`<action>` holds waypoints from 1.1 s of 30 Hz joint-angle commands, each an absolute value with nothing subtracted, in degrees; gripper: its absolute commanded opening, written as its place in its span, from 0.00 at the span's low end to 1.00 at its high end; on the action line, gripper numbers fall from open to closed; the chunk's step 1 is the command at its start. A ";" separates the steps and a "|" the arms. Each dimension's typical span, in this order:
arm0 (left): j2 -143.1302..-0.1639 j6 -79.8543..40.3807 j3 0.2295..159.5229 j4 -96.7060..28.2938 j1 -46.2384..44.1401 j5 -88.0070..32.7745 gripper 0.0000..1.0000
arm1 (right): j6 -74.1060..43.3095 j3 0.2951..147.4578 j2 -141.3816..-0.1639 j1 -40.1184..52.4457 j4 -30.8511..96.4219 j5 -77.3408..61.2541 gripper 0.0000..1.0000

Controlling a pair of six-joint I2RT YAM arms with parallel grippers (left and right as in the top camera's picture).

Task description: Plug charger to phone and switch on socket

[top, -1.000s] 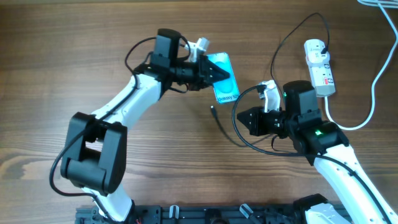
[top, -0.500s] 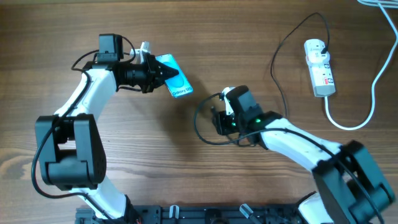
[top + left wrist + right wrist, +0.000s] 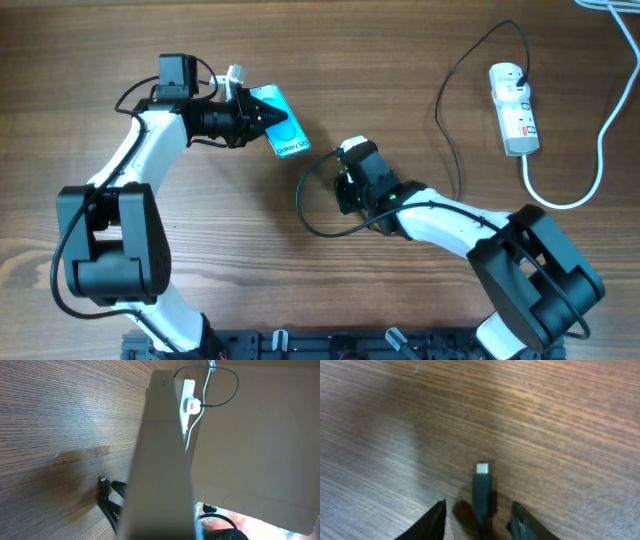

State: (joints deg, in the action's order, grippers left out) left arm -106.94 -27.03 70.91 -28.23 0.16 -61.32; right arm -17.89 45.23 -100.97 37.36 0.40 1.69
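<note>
Right arm now sits further toward 9 o'clock, right gripper closing on thin black charger cable. White oblong power-strip socket, 2 o'clock: untouched. Teal-screened rectangular smartphone, 11 o'clock, pinched in left gripper. Connector tip unplugged.

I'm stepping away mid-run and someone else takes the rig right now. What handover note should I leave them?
Left gripper shut on the phone, held tilted in the air.
Right gripper closing on the charger near its connector tip, not yet at the phone.
The socket lies far right with the charger running to it; switch state unreadable.
Done: phone grasp.
Left: grasp the charger, mate tip and phone, switch on the socket.
</note>
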 commanded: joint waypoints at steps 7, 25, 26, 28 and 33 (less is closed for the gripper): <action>-106.63 -26.63 71.24 -27.92 0.12 -63.16 0.05 | -19.90 45.32 -111.15 37.50 4.36 2.52 0.14; -106.61 -27.42 71.24 -27.92 0.12 -63.16 0.05 | -24.14 45.30 -111.20 37.56 14.96 0.38 0.13; -106.61 -27.42 71.24 -27.90 0.12 -63.16 0.05 | -24.14 45.30 -111.20 37.56 15.51 0.38 0.13; -106.61 -27.42 71.24 -27.90 0.12 -63.16 0.05 | -24.21 45.30 -111.20 37.56 16.53 0.38 0.14; -106.61 -27.42 71.24 -27.90 0.12 -63.16 0.05 | -25.67 45.30 -111.20 38.65 17.76 -0.01 0.19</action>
State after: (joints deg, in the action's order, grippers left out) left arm -106.94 -27.27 70.91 -28.23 0.16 -61.32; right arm -23.59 51.42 -104.18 37.47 11.66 3.84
